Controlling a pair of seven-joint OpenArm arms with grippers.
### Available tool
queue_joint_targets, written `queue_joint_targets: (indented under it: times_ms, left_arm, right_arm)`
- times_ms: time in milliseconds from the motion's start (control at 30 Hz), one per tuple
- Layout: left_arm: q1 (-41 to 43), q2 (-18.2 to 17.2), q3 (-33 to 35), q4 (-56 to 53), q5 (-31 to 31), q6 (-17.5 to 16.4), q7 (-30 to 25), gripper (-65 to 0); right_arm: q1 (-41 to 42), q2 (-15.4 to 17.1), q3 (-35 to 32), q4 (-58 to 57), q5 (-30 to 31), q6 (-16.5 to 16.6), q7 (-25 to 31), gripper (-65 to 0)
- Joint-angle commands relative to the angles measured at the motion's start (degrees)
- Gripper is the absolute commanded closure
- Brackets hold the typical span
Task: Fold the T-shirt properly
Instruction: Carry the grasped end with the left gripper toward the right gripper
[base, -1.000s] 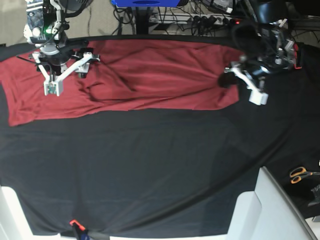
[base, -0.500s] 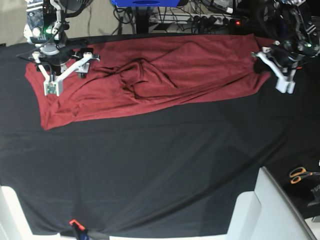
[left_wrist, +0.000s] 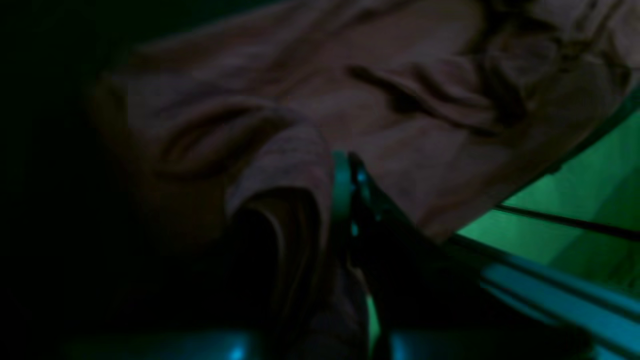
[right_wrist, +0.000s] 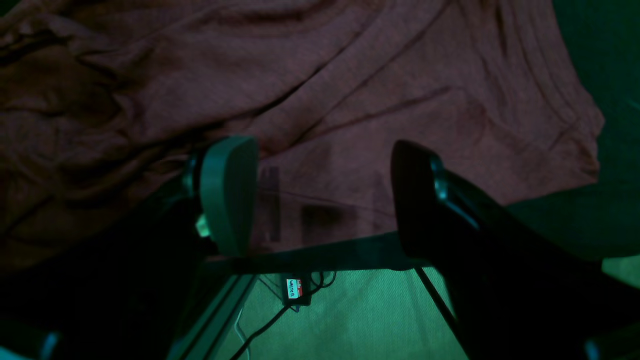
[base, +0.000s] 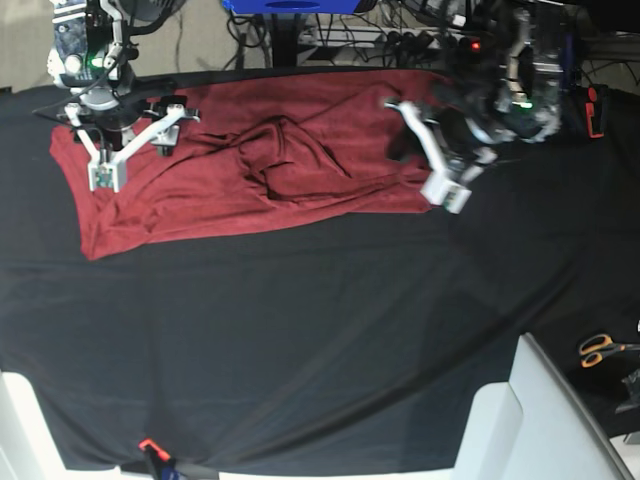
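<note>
While it lies along the far edge of the surface (base: 320, 330), the shirt (base: 250, 160) is bunched, with deep folds near its middle and its right end pulled inward. The left hand (base: 432, 160), on the right side of the base view, is over this right end; in its wrist view the two fingers (left_wrist: 345, 185) are pressed together on a fold of the red fabric, which rises a little at that place. The right hand (base: 130, 140) is above the shirt's other end, and its fingers (right_wrist: 227, 190) stand wide apart with nothing between them, the cloth flat below. A black cover is on the surface. Orange scissors (base: 600, 348) lie near its right edge, well apart from the shirt.
</note>
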Motion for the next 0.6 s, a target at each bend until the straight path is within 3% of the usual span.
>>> queue_joint_targets:
  times_ms: [0,233,567]
  left_arm:
    - [-1.21,-0.30,1.63,0.91,-1.16,0.25,-1.12,0.0]
    - [-4.28,2.78,6.37,0.12,-1.25,4.82,-1.12,0.0]
    - [-9.91,7.09,10.24,-6.83,-0.99,4.82,-1.12,0.0]
  right_arm:
    - [0.02,0.15,0.35,0.81,-0.14,0.09,0.96,-39.8]
    - [0.02,0.15,0.35,0.81,-0.14,0.09,0.96,-39.8]
    - [0.02,0.15,0.35,0.81,-0.14,0.09,0.96,-39.8]
